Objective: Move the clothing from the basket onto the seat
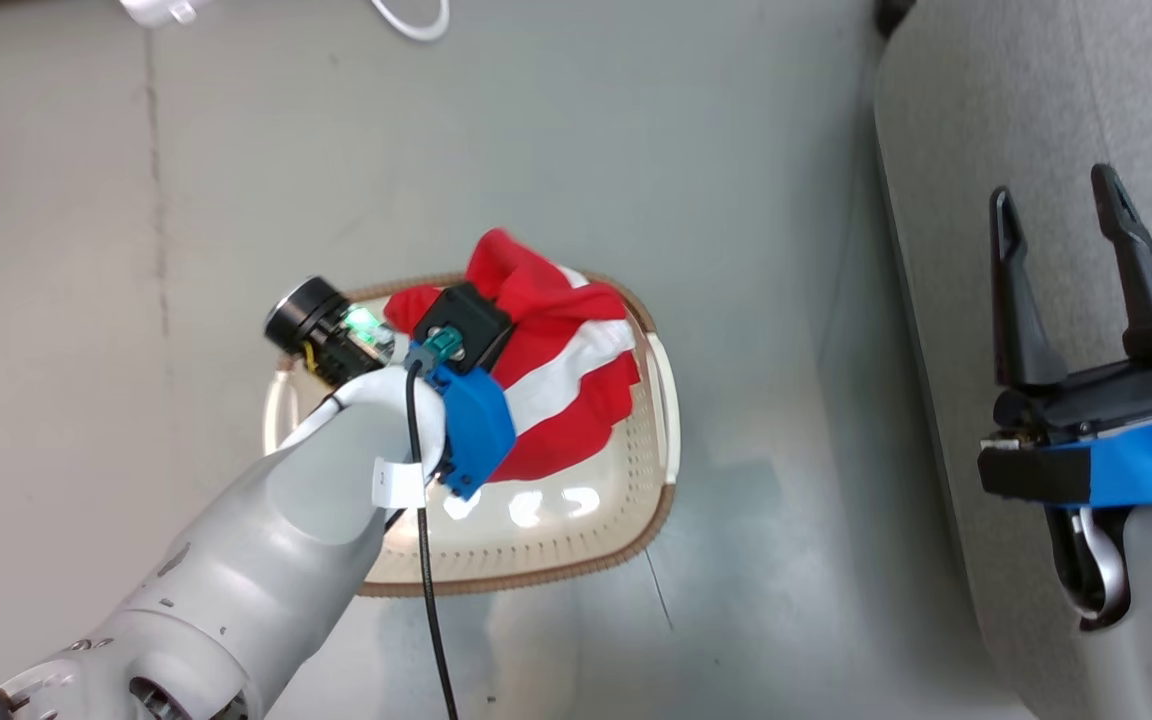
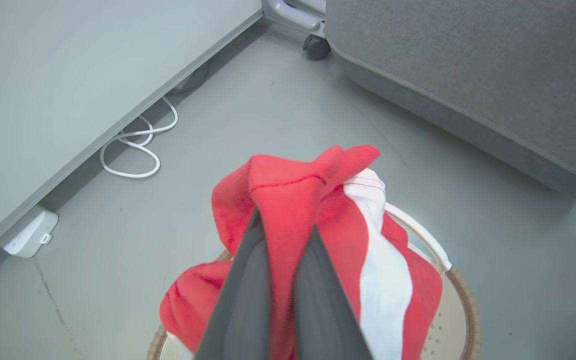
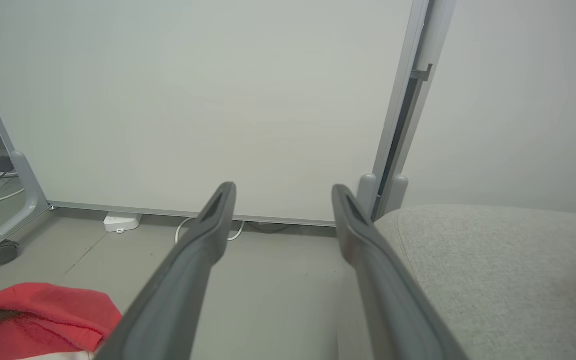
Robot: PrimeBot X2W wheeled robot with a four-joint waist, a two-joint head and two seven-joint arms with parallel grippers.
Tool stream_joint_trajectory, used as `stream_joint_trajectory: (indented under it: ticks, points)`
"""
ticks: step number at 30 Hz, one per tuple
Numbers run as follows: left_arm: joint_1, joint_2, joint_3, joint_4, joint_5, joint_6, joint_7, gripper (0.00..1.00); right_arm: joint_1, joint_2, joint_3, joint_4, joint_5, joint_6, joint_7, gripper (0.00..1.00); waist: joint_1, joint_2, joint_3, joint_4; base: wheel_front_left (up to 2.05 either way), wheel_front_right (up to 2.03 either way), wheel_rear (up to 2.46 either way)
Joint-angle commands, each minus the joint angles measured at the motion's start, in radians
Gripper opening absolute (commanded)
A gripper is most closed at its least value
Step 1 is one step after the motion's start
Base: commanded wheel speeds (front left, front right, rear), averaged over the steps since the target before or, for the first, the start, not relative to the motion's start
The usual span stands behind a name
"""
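The clothing, red with a white stripe, is bunched up and raised above the far half of the basket, its lower folds still hanging inside. My left gripper is shut on a fold of this red fabric, the fingers pinching it between them. The cream basket's brown rim shows below the cloth. To the right lies the seat, a light grey cushion. My right gripper hovers over the seat's left edge, open, nothing between its fingers. The seat and clothing flank it.
Grey floor lies between basket and seat. A white cable and a white power box sit by the white panel's base. A caster wheel stands near the seat's far corner.
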Motion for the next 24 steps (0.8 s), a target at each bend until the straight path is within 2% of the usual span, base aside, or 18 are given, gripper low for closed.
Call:
stream_joint_trajectory:
  ticks: [1,14,24]
  points:
    - [0.005,0.005,0.019,-0.023,0.003,-0.001,-0.006,0.0,0.019,-0.003,-0.001,0.003,-0.003,0.0,-0.003,1.0,0.0001,-0.0001,-0.055,0.027,0.0,0.0,0.0]
    - [0.114,0.045,0.241,-0.268,0.072,0.041,-0.006,0.0,0.124,0.01,-0.001,0.047,-0.005,0.0,-0.003,1.0,0.0001,-0.0001,-0.248,0.06,0.0,0.0,0.0]
    - [0.186,0.04,0.357,-0.39,0.118,0.041,-0.006,0.0,0.214,0.029,0.0,0.071,-0.004,0.0,-0.003,1.0,0.0001,-0.0001,-0.375,0.078,0.0,0.0,0.0]
